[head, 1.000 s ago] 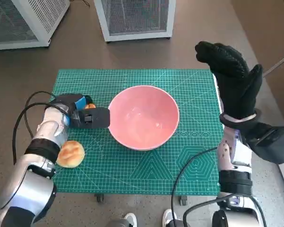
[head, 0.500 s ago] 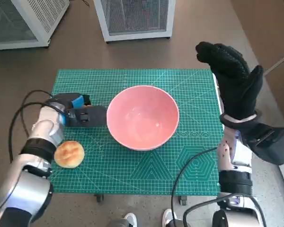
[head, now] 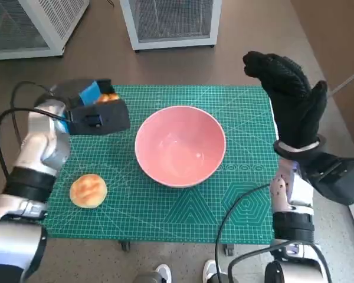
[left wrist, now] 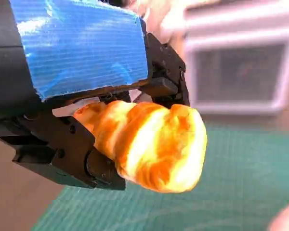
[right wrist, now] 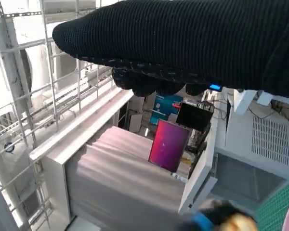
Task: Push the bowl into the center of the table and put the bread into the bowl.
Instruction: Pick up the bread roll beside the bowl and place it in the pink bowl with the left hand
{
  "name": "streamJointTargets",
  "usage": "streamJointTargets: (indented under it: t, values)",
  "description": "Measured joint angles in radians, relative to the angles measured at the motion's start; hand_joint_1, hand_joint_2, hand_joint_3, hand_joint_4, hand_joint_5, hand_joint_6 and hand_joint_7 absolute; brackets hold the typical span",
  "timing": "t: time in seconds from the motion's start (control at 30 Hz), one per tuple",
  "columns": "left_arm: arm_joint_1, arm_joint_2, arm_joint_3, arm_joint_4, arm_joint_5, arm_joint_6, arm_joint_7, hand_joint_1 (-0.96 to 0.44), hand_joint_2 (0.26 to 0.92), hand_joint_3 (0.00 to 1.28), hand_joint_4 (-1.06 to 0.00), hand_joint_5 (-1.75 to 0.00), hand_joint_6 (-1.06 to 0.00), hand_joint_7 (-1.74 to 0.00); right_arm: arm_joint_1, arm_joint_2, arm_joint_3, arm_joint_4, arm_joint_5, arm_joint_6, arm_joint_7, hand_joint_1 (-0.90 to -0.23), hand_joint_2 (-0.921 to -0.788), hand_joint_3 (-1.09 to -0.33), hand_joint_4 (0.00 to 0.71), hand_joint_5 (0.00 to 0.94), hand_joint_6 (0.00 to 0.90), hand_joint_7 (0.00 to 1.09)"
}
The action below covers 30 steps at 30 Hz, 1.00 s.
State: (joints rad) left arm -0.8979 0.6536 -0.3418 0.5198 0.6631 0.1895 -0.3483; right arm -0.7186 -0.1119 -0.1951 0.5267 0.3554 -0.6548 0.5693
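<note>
- Two pieces of bread show: a twisted golden piece (left wrist: 149, 144) gripped in the left hand (head: 94, 115), and a round bun (head: 88, 190) lying on the green cutting mat (head: 183, 221) near the bench's front left corner.
- Left hand's black fingers (left wrist: 62, 154) close around the twisted piece, which sticks out past them; the hand hangs above the mat's back left part, just beside the bowl's left rim but apart from it.
- Pink bowl (head: 180, 145) stands upright about mid-mat, with nothing in it.
- Right hand (head: 289, 97), in its black glove, is raised above the bench's right edge, fingers together and holding nothing.
- White mesh-fronted cabinets (head: 171, 20) stand on the floor beyond the bench.
- White shoes (head: 162, 274) show at the near edge.
</note>
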Motion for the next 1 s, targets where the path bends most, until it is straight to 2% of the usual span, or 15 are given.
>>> streamJointTargets:
  t: [0.27,0.57,0.7,1.0]
  values:
    - [0.1,0.001,0.08,-0.294,-0.046,-0.017,0.0,0.0,0.912,0.03,-0.76,-1.13,-0.68,-1.08,0.0,0.0,0.0,-0.003,0.0,0.0,0.0,-0.655,-0.921,-0.647,0.239,0.0,0.227,0.21]
    - [0.16,-0.027,0.092,-0.606,-0.053,-0.033,-0.049,0.0,0.91,0.02,-0.78,-1.1,-0.69,-1.06,0.015,0.0,0.0,-0.007,0.005,0.004,0.0,-0.655,-0.921,-0.644,0.239,0.0,0.229,0.21]
    - [0.16,-0.053,0.082,-0.665,-0.058,-0.053,-0.07,0.0,0.917,0.02,-0.77,-1.11,-0.68,-1.08,0.025,0.002,0.002,-0.007,0.007,0.006,0.003,-0.655,-0.921,-0.643,0.24,0.001,0.231,0.2]
    - [0.164,-0.111,0.034,-0.631,-0.057,-0.102,-0.092,0.0,0.92,0.02,-0.76,-1.12,-0.66,-1.09,0.028,-0.001,-0.001,-0.007,0.016,0.006,0.007,-0.653,-0.921,-0.644,0.241,0.001,0.232,0.2]
